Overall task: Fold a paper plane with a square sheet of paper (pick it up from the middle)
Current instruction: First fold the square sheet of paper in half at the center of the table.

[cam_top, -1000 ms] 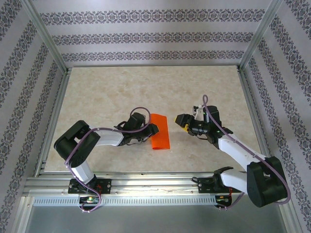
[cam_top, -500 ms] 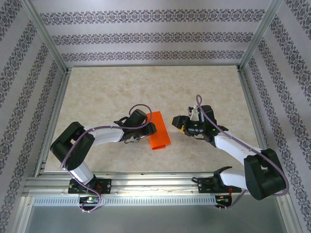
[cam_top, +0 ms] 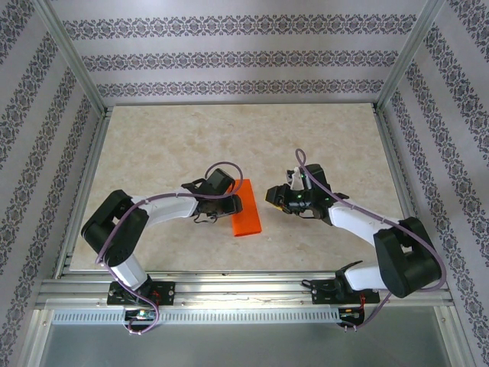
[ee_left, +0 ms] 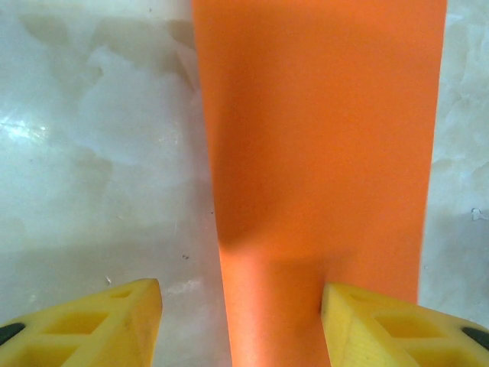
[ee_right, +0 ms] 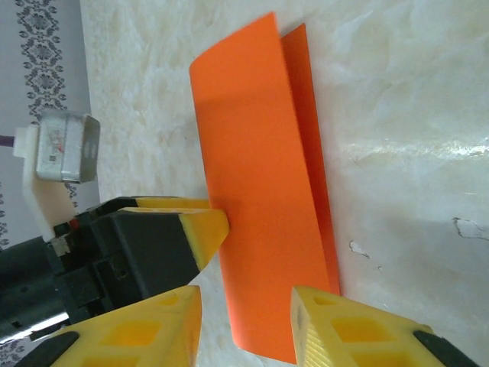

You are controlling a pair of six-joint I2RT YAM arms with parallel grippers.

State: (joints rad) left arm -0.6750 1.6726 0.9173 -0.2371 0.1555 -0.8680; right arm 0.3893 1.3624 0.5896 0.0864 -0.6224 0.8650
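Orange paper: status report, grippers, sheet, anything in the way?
Left gripper open, astride the orange paper edge. Right gripper open, facing its other side. Paper folded over, lying on table. No obstruction seen.

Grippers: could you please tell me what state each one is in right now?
Left gripper: open, astride the paper, holding nothing.
Right gripper: open, jaws short of the paper's side, not gripping it.

The paper [cam_top: 246, 210] lies between left end effector [cam_top: 234, 204] and right end effector [cam_top: 273, 196].
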